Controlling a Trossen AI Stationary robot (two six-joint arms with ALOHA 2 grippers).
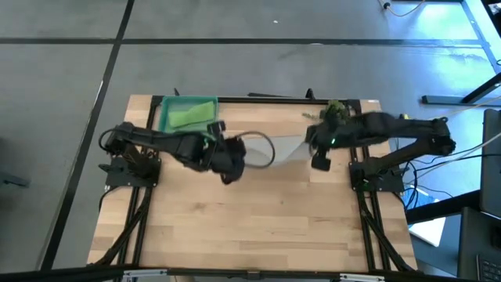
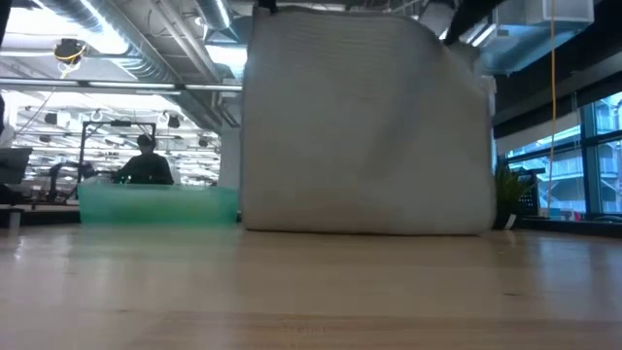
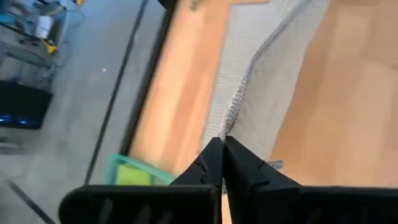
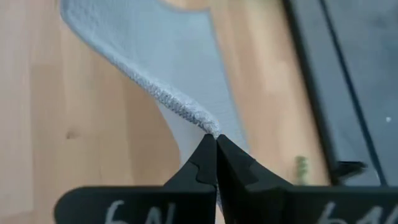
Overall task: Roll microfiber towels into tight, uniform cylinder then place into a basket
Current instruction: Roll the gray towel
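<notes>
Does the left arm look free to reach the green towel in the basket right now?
Probably not yet: the left hand is shut on the grey towel, held up with the right hand. The green towel lies uncovered in the basket close by.

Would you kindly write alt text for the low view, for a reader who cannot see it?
A pale grey towel hangs upright like a curtain, its bottom edge on the wooden table. Left of it sits a translucent teal basket; a person shows in the workshop behind.

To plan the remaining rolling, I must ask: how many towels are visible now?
2. The grey towel hangs lifted between the left gripper and the right gripper, both shut on its edge. The green towel lies in the basket. Others may be hidden.
</notes>
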